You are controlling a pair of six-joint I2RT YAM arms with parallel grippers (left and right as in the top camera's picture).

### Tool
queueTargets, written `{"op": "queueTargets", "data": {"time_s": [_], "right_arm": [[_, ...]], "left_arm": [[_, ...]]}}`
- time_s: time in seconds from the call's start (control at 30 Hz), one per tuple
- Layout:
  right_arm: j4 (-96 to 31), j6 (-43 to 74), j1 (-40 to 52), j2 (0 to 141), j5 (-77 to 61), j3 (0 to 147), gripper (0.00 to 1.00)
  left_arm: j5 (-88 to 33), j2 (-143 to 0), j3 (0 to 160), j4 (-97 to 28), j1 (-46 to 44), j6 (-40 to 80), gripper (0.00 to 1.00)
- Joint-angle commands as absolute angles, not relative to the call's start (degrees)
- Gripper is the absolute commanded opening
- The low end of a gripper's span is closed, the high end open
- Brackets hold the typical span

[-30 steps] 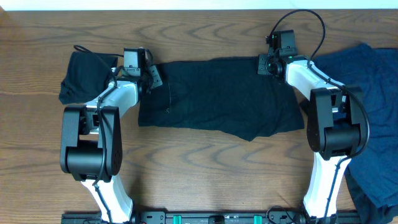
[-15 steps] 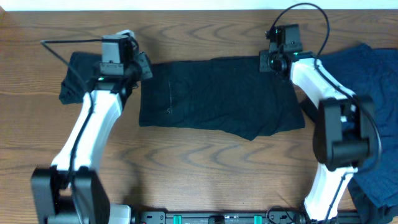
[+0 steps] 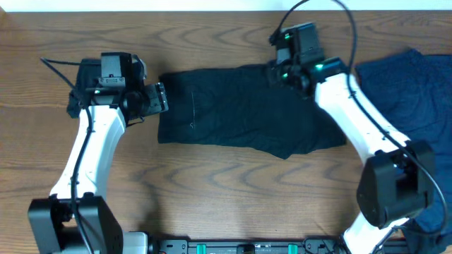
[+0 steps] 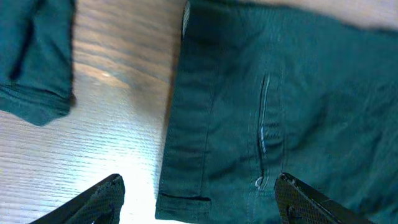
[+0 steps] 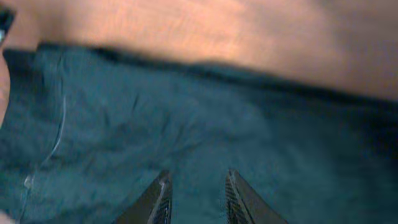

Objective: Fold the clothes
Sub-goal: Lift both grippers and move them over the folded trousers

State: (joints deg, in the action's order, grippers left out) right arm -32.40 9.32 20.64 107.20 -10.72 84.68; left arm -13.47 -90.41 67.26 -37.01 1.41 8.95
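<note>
The black shorts (image 3: pixel 247 109) lie flat in the middle of the table (image 3: pixel 226 187). The left claw (image 4: pixel 199 180) hangs spread wide at their left edge. The right claw (image 5: pixel 197 174), slightly spread, hangs over their far edge.

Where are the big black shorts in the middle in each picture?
Overhead: black shorts lie spread flat in the middle.
Left wrist: they fill the right side, waistband edge near the centre.
Right wrist: they fill the lower part, with the table above.
Shared landmark: the pale pocket line on the shorts.
</note>
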Motion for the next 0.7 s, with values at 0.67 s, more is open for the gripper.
{"op": "queueTargets", "data": {"time_s": [0.67], "right_arm": [[-42.72,18.87,25.63,115.46,-17.41,84.64,0.01]], "left_arm": [[-14.55,-100.62,67.51,-29.26,1.58,7.55,0.98]]}}
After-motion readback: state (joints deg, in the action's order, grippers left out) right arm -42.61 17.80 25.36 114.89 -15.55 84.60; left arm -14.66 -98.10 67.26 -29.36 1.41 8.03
